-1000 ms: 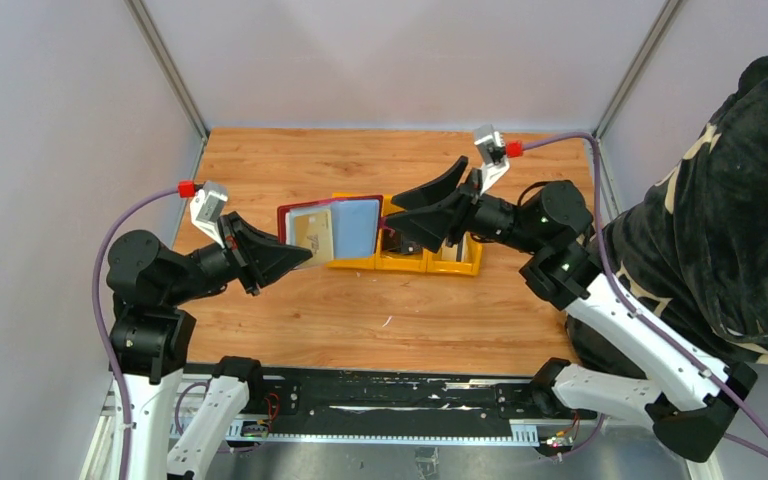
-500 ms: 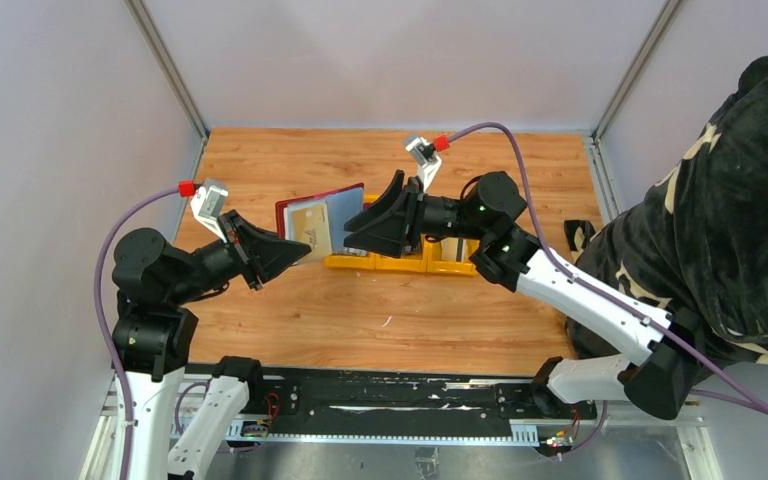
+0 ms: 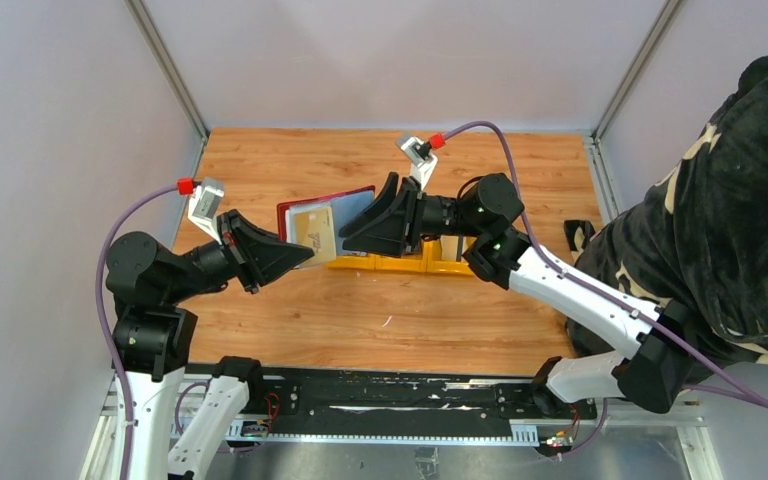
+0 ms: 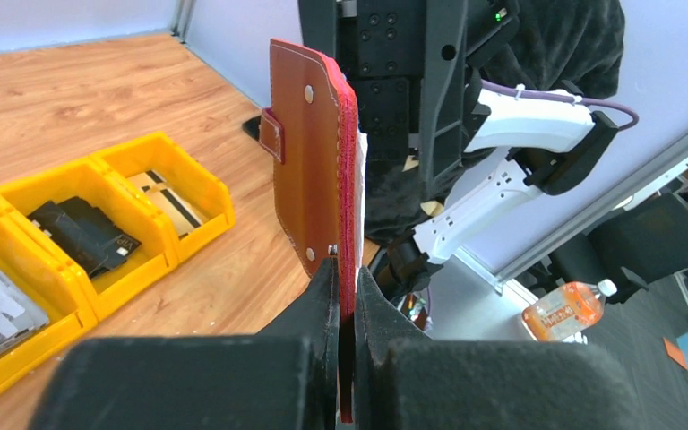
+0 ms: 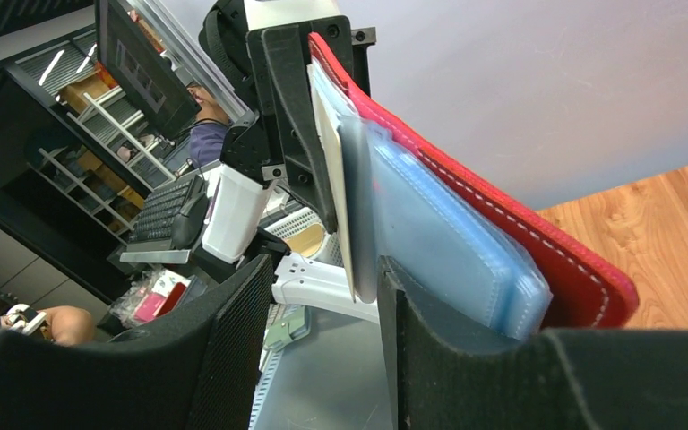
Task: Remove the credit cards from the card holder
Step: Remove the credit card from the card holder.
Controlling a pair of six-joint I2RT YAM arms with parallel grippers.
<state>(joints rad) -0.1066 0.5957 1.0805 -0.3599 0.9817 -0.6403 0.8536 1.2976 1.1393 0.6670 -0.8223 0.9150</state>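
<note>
My left gripper (image 3: 303, 254) is shut on the lower edge of the open dark red card holder (image 3: 328, 222) and holds it upright above the table. In the left wrist view, the holder (image 4: 309, 161) stands edge-on between my closed fingers (image 4: 322, 296). A tan credit card (image 3: 315, 232) sticks out of its grey-blue lining (image 5: 439, 233). My right gripper (image 3: 356, 226) is open at the holder's right half. In the right wrist view, the card's edge (image 5: 348, 197) lies between the two fingers (image 5: 224, 358), close against the right one.
The yellow three-compartment bin (image 3: 400, 263) sits behind the holder with several cards in it (image 4: 81, 235). A heap of dark patterned blanket (image 3: 750, 200) is at the right edge. Grey walls enclose the wooden table (image 3: 390, 310).
My right arm has swung left from over the bin to the card holder and now has its open fingers around the card's edge. My left gripper keeps holding the holder, barely moved.
</note>
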